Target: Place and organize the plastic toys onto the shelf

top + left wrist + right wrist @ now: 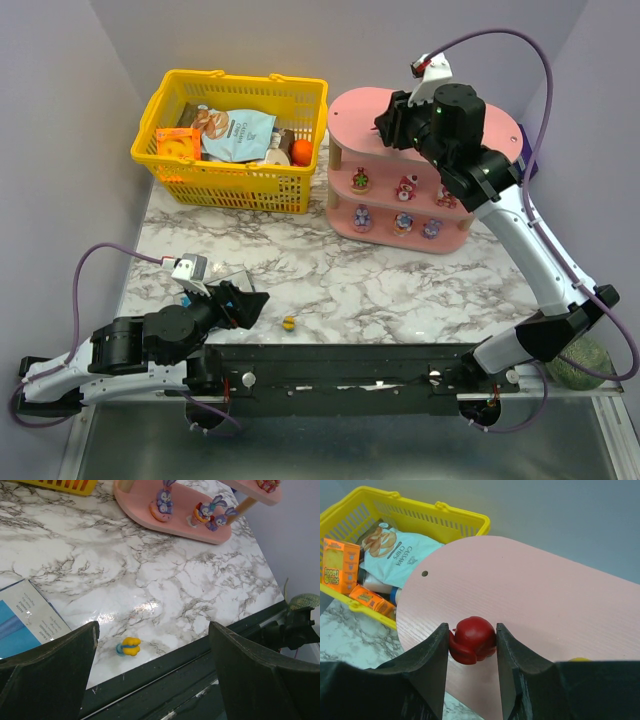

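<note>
Right gripper [471, 635]: jaws clamped on red toy [472, 640] over top tier of pink shelf [545, 595]. Left gripper [152, 627]: jaws wide open, well above marble table [150, 580], yellow toy [129, 646] lying below between fingers. Other toys [361, 180] on lower tiers.

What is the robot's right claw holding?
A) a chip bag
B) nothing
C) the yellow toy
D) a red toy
D: the right gripper pinches a red toy between its fingers, just over the top of the pink shelf.
</note>
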`<state>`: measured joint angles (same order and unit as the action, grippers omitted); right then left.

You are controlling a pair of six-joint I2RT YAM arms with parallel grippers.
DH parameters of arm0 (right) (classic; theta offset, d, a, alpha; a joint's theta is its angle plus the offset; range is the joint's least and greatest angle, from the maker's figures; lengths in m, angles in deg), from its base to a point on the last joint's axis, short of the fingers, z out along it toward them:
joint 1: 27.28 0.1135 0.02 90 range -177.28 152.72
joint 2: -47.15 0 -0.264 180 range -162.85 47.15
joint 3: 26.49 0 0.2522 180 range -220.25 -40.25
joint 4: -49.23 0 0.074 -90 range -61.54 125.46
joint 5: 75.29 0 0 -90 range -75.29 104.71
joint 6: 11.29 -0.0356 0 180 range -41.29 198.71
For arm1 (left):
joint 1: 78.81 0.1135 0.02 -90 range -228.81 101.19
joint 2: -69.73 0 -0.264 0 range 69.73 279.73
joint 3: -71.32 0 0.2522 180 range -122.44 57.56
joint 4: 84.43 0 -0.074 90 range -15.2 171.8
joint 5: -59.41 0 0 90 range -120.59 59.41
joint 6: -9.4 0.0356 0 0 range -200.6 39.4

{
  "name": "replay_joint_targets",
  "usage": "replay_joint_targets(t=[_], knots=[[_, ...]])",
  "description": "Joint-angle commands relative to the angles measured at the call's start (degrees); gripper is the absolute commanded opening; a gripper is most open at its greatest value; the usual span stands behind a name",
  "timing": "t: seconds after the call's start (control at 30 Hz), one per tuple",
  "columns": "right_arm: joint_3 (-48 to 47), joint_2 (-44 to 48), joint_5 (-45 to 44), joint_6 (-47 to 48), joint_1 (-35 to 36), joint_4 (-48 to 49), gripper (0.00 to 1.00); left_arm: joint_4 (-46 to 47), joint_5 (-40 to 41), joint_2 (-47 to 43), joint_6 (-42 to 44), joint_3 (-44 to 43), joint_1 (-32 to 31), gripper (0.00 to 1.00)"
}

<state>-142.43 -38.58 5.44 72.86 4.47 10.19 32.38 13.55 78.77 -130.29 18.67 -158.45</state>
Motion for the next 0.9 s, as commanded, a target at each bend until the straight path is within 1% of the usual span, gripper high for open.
replay_joint_targets(t=[0.0,0.87], knots=[[-2.2,-0.8,1.8,-0.7,-0.5,-2.0,0.39,-0.2,1.6,-0.2,-0.9,-0.4,-0.7,0.99],[-2.9,-1.4,1.4,-0.7,-0.8,-2.8,0.49,-0.5,1.8,-0.3,-1.3,-0.4,-0.8,0.99]])
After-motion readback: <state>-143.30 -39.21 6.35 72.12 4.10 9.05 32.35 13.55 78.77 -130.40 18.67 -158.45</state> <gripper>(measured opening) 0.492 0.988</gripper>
